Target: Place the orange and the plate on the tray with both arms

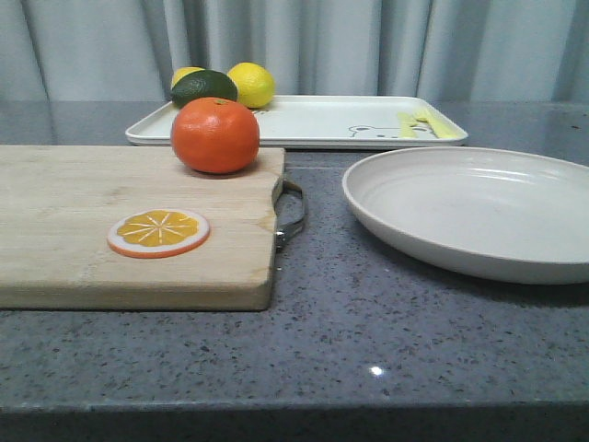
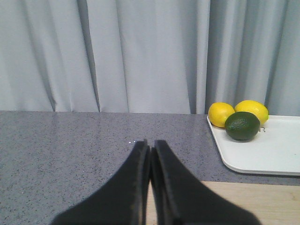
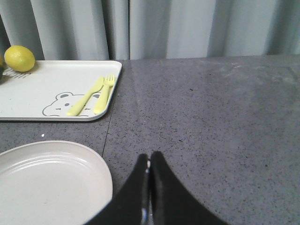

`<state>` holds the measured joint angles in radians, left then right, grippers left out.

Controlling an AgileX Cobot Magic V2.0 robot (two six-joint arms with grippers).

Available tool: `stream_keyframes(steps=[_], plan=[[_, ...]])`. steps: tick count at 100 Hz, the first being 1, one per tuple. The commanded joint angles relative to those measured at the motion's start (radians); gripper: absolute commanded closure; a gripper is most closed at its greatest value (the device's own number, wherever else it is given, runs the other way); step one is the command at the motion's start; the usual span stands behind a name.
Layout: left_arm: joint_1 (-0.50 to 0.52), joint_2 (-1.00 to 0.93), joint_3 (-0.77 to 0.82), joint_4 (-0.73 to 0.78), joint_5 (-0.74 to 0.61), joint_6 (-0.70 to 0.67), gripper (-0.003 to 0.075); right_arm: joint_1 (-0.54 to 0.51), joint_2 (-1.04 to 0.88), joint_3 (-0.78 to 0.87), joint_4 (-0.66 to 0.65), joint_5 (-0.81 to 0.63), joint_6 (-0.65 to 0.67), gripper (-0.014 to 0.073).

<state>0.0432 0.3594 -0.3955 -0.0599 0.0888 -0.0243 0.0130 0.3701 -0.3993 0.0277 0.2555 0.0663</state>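
The orange sits on the far right part of the wooden cutting board in the front view. The off-white plate lies on the counter to the right; it also shows in the right wrist view. The white tray with the bear drawing lies behind both, and shows in both wrist views. My left gripper is shut and empty over the counter beside the board. My right gripper is shut and empty, just right of the plate's rim. Neither gripper shows in the front view.
Two yellow lemons and a dark green lime sit on the tray's left end. A flat orange slice lies on the board. The board's metal handle points toward the plate. Grey curtains hang behind the counter.
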Motion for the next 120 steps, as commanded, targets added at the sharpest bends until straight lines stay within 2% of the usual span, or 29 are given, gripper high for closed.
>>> stream_keyframes(steps=[1,16,46,62,67,71,86,93,100,120], plan=[[-0.001,0.054,-0.06,-0.008,-0.074,-0.005,0.0741,-0.004,0.076,-0.083,-0.005,-0.058,0.004,0.0657],[-0.001,0.098,-0.066,-0.008,-0.124,-0.005,0.0741,-0.004,0.151,-0.13,-0.005,-0.076,0.004,0.0661],[-0.001,0.127,-0.066,-0.014,-0.153,-0.005,0.074,-0.004,0.154,-0.13,-0.005,-0.093,0.004,0.066],[-0.001,0.161,-0.086,0.001,-0.127,-0.005,0.0728,-0.004,0.154,-0.13,-0.005,-0.097,0.004,0.066],[-0.001,0.179,-0.099,0.006,-0.117,-0.005,0.069,-0.004,0.154,-0.13,-0.005,-0.097,0.004,0.066],[-0.001,0.196,-0.11,0.018,-0.112,-0.005,0.0629,-0.004,0.154,-0.13,-0.005,-0.097,0.004,0.066],[-0.001,0.249,-0.158,0.025,-0.112,-0.005,0.0302,-0.004,0.154,-0.13,-0.005,-0.097,0.004,0.066],[-0.001,0.28,-0.184,0.025,-0.105,-0.005,0.0199,-0.004,0.154,-0.13,-0.005,-0.097,0.004,0.066],[-0.001,0.318,-0.221,0.025,-0.074,-0.005,0.0166,-0.004,0.154,-0.13,-0.005,-0.097,0.004,0.066],[-0.037,0.465,-0.369,0.025,0.044,-0.005,0.0164,-0.004,0.154,-0.13,-0.005,-0.097,0.004,0.066]])
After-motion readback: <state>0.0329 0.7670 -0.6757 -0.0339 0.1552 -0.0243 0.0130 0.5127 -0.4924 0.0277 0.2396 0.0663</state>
